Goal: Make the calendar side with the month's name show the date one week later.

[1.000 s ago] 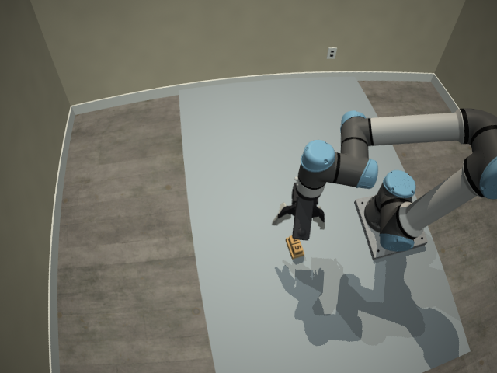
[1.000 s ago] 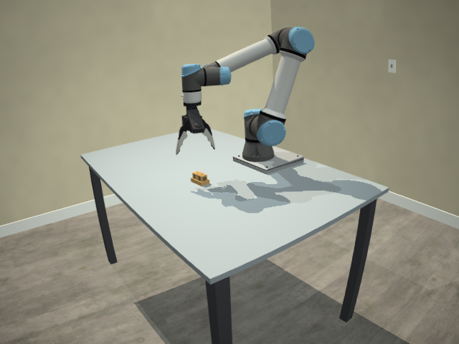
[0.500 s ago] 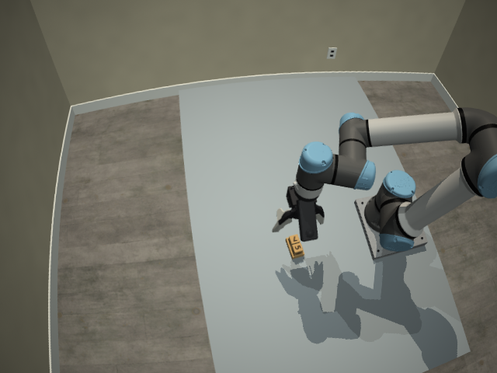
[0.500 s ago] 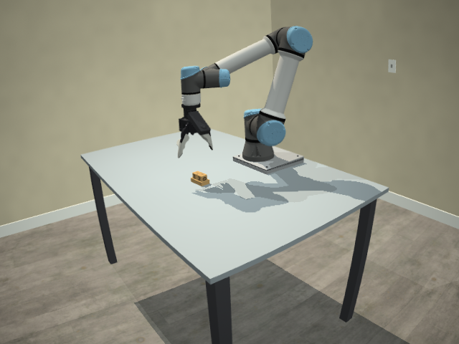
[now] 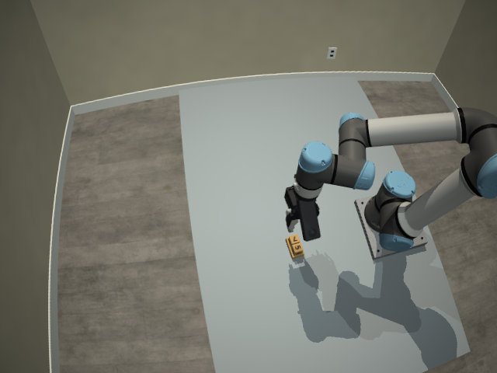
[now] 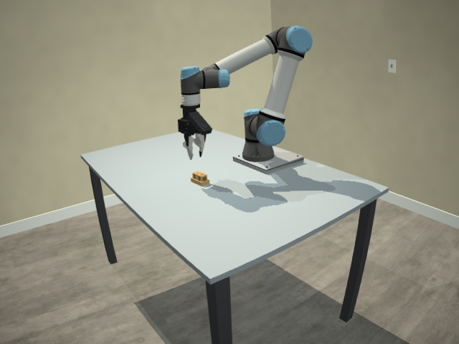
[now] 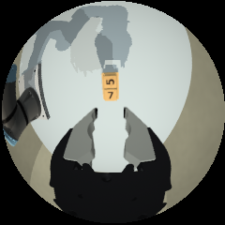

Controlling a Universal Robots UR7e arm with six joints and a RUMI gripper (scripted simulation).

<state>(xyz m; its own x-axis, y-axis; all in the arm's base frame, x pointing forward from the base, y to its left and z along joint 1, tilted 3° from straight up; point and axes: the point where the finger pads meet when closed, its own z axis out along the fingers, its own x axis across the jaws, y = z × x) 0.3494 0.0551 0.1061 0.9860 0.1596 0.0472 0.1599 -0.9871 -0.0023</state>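
The small orange calendar lies on the grey table, a tray holding two digit cubes side by side. In the wrist view the calendar shows the top faces of the cubes, a 5 and a 7. The side with the month's name is too small to read in any view. My gripper hangs above the table just behind the calendar, pointing down. Its fingers stand partly narrowed with a clear gap and nothing between them. In the exterior view the gripper is well above the calendar.
The arm's base plate is bolted to the table to the right of the calendar. The table's edges lie far from the calendar on every side.
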